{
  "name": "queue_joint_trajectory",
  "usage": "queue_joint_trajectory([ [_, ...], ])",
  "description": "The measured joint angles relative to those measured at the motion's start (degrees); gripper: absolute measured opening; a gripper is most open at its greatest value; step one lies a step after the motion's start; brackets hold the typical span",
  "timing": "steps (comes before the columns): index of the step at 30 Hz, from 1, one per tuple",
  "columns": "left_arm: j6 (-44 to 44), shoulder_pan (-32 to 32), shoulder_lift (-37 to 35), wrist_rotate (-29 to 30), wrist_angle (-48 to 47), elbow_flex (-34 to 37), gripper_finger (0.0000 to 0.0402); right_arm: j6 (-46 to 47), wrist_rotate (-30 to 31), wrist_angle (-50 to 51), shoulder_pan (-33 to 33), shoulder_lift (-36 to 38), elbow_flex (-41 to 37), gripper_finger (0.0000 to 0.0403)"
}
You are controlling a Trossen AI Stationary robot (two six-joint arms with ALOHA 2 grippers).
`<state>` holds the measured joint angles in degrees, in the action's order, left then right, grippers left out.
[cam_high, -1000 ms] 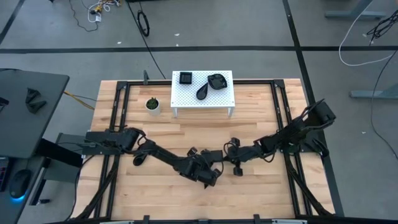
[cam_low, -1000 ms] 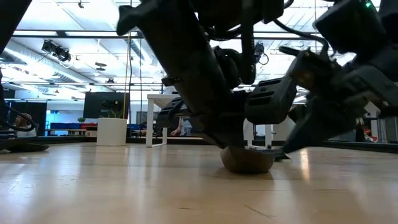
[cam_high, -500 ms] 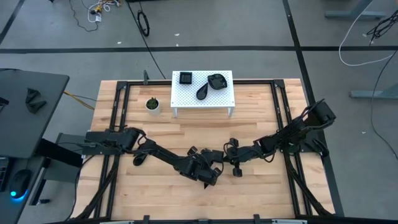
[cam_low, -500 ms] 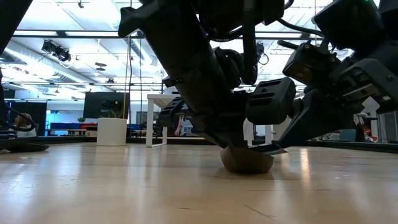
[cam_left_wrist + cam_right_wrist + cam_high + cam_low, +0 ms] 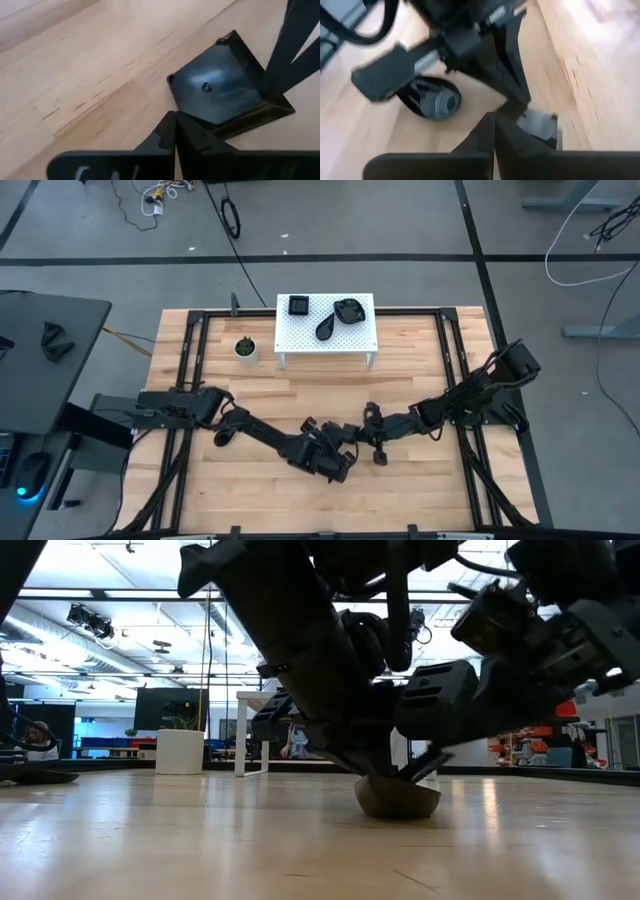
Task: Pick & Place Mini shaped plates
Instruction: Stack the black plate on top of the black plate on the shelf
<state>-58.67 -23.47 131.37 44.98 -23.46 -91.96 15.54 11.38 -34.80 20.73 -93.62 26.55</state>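
A square black mini plate (image 5: pixel 217 90) lies on the wooden table near its middle. A rounded black plate (image 5: pixel 432 98) rests on its underside well to its left, also seen as the rounded plate (image 5: pixel 398 798). My left gripper (image 5: pixel 175 120) is shut with its tips at one corner of the square plate. My right gripper (image 5: pixel 492 120) is shut and comes in from the table's right at the opposite corner. Three more black plates (image 5: pixel 326 328) lie on the white perforated stand (image 5: pixel 360 340) at the far side. My left gripper's shut fingertips meet the square plate's near corner (image 5: pixel 176 106), slanting down from the table's left. The plate lies on the table; pressing or only touching, I cannot tell. My right gripper's shut fingertips (image 5: pixel 272 80) come down on the plate's rim at the opposite corner (image 5: pixel 264 97), slanting from the table's right. I cannot tell whether the rim sits between them.
A small white pot with a green plant (image 5: pixel 245 348) stands left of the stand. Black frame rails (image 5: pixel 455 360) run along both sides of the table. Bare wood (image 5: pixel 420 500) lies toward the near edge.
My right gripper has tipped, its body rising a little in the low view while its tips stay at the square plate. My left gripper keeps its place. The rounded plate has not moved.
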Motion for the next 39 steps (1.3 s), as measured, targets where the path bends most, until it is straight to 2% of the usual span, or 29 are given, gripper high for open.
queue_joint_trajectory([
  [4,2.21,-0.74,0.0,1.92,4.44,-0.25,0.0005,-0.87,1.52,-3.2,-0.2,0.05,0.28,0.0006],
  [9,12.92,-1.34,-0.04,2.77,13.53,-0.28,0.0009,-1.6,5.45,-4.05,-0.18,-0.04,0.91,0.0006],
  [15,14.17,-1.32,-0.27,2.41,13.01,-0.28,0.0005,-3.64,7.97,-0.81,0.06,2.17,1.01,0.0006],
  [20,14.12,-1.56,-0.33,-1.65,12.84,-0.28,0.0009,-0.64,6.26,16.8,4.18,11.38,1.05,0.0006],
  [25,14.04,-0.36,-0.35,-8.33,12.92,-0.28,0.0004,9.4,-4.62,35.88,10.44,18.08,1.01,0.0006],
  [27,14.29,0.65,-0.35,-9.95,12.93,-0.28,0.0005,12.6,-5.29,38.07,13.0,18.07,0.23,0.0006],
  [31,15.8,2.57,-0.32,-13.1,13.1,-0.26,0.0005,16.16,-1.41,36.21,14.88,15.83,-2.42,0.0003],
  [39,18.82,5.55,0.85,-21.61,14.32,-0.18,0.0007,15.75,-0.76,20.78,12.93,9.51,-5.62,0.0002],
])
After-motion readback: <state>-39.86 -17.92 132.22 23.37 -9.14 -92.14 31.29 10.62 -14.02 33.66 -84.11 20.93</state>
